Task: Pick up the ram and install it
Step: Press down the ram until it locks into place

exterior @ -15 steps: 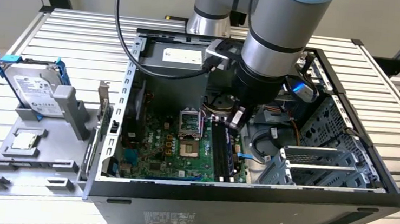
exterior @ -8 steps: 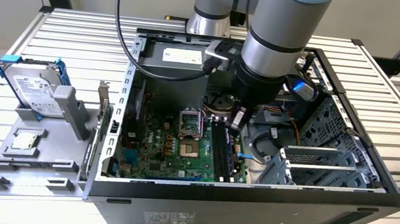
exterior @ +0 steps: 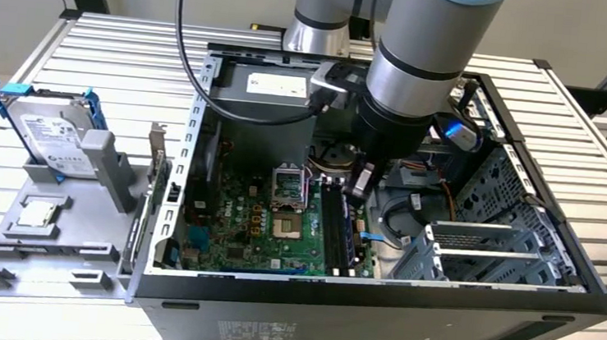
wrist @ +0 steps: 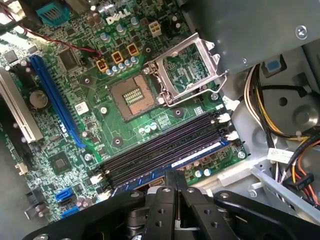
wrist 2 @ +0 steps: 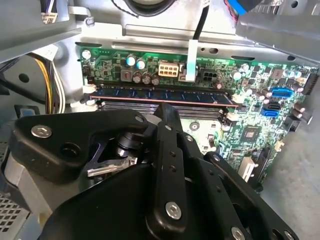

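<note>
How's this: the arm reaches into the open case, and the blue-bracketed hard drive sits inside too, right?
No. The arm reaches into the open case, but the exterior view shows the blue-bracketed hard drive outside it, on the grey tray.

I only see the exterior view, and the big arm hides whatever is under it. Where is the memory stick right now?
Observer: In the second wrist view the ram stands on edge in a motherboard slot, right at the tip of the hand.
Operator: Are the slots next to it filled?
Observer: In the first wrist view the dark slots beside it look empty.
Operator: And the processor socket?
Observer: The socket is bare, with its lid swung up.
</note>
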`<state>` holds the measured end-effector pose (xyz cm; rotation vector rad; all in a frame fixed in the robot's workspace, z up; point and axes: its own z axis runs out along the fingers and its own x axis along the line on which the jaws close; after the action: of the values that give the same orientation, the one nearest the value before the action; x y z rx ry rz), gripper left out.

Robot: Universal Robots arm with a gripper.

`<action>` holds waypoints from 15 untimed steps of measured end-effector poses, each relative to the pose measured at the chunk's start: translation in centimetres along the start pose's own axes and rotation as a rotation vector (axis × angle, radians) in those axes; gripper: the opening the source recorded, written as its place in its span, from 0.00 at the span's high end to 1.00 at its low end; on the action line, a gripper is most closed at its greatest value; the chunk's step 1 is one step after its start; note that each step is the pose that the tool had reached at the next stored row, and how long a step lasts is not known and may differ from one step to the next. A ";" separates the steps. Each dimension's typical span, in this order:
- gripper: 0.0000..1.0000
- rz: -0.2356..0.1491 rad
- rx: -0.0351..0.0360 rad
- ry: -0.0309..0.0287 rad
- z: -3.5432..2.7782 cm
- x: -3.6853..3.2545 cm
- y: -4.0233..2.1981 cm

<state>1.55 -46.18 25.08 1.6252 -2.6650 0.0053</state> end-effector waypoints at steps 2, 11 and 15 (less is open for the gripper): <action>1.00 -0.024 0.0004 0.0002 0.00 0.00 0.00; 1.00 -0.188 0.0035 0.0014 0.08 0.00 0.00; 1.00 -0.244 0.0046 0.0020 0.14 0.00 0.00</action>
<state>1.55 -46.18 24.94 1.9374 -2.4479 0.0092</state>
